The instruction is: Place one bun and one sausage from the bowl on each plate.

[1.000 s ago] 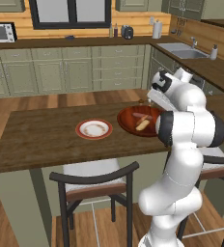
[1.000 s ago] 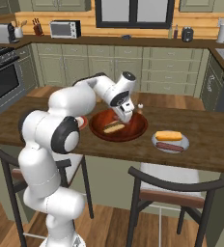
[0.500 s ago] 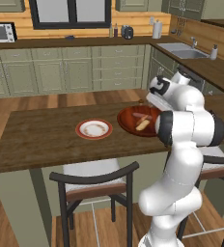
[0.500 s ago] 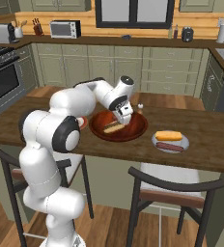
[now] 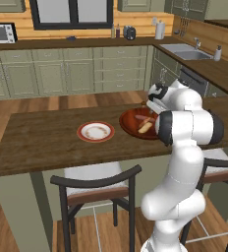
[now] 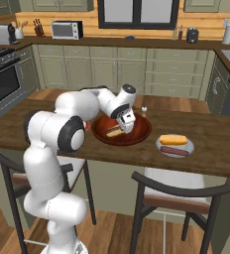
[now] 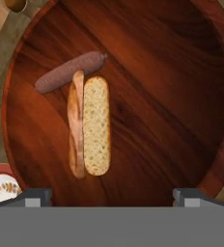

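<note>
1. Grey plate [image 6: 174,147] at 3 o'clock of the bowl [image 6: 143,130] already carries one bun [image 6: 173,140] and one sausage [image 6: 174,150]; that half looks done.
2. Red-rimmed plate [image 5: 95,131] at 9 o'clock sits bare on the surface [image 5: 37,142]; its pair is left.
3. Remaining bun [image 7: 91,125] and sausage [image 7: 70,72] lie in the bowl; gripper [image 7: 112,195] hovers above, jaws released and holding nothing.

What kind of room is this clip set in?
A home kitchen, rendered rather than real: a microwave on the back counter, an oven at the side, a sink in the corner, and a wooden island with chairs pulled up to it.
</note>
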